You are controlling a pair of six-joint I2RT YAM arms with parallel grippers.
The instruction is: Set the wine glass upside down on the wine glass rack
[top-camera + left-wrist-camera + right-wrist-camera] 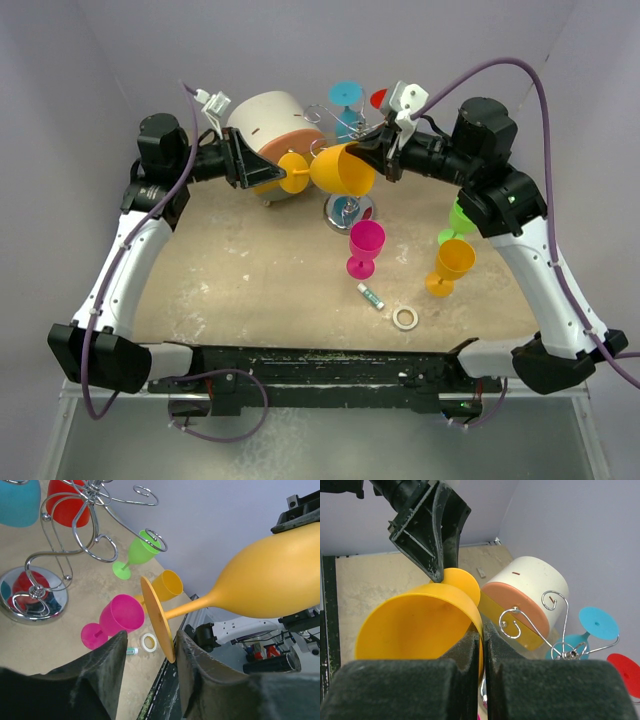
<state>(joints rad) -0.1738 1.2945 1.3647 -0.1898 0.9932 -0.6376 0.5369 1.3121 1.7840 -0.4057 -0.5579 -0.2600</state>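
An orange wine glass (342, 170) is held on its side above the table, between the two arms. My right gripper (375, 152) is shut on the rim of its bowl (415, 625), one finger inside and one outside. My left gripper (268, 170) is open with its fingers either side of the glass's round foot (157, 620); the foot's edge touches one finger (192, 655). The silver wire rack (349, 209) stands just behind and below the glass. A blue glass (347, 93) and a red glass (379, 98) hang on it upside down. Its curled arms (555, 625) show in the right wrist view.
A white-and-orange round box (270, 130) stands at the back left behind my left gripper. A pink glass (365, 245), a second orange glass (452, 265) and a green glass (458, 222) stand on the table right of centre. A tape roll (405, 318) and a small tube (371, 296) lie in front.
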